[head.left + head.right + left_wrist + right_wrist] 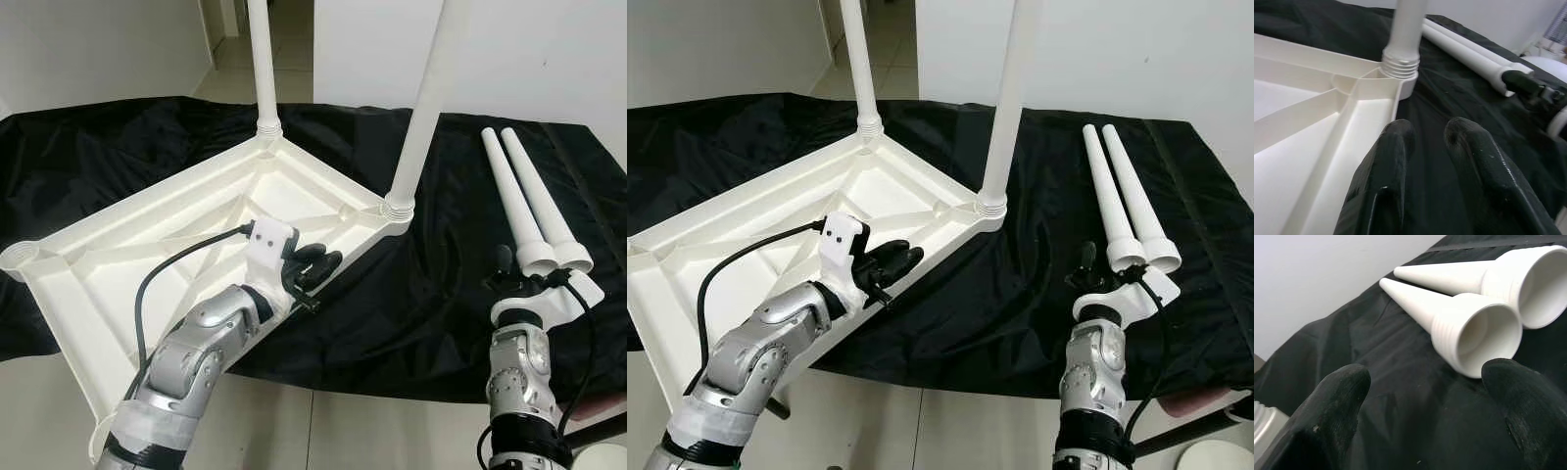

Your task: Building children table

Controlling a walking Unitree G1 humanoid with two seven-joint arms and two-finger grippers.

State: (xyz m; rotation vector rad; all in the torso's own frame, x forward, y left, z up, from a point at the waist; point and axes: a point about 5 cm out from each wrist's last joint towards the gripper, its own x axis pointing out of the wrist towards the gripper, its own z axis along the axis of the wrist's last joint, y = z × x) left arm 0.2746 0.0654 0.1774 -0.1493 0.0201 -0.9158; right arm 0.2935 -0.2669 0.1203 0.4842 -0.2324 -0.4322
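A white plastic tabletop (pixel 147 201) lies upside down on a black cloth. One white leg (pixel 263 69) stands screwed into its far corner and another leg (pixel 421 108) into its right corner. Two loose white legs (pixel 524 201) lie side by side on the cloth at the right, wide threaded ends (pixel 1474 330) toward me. My left gripper (pixel 318 266) hovers over the tabletop's near right edge, its fingers (pixel 1396 147) a narrow gap apart and holding nothing. My right gripper (pixel 534 276) sits just in front of the loose legs' open ends, its fingers (pixel 1342 391) spread wide and empty.
The black cloth (pixel 411 313) covers a low platform whose front edge drops to pale floor tiles (pixel 343 431). The tabletop's near left corner overhangs that edge. A white wall and a doorway (pixel 289 39) stand behind. A pink object (pixel 1205 403) shows at the lower right.
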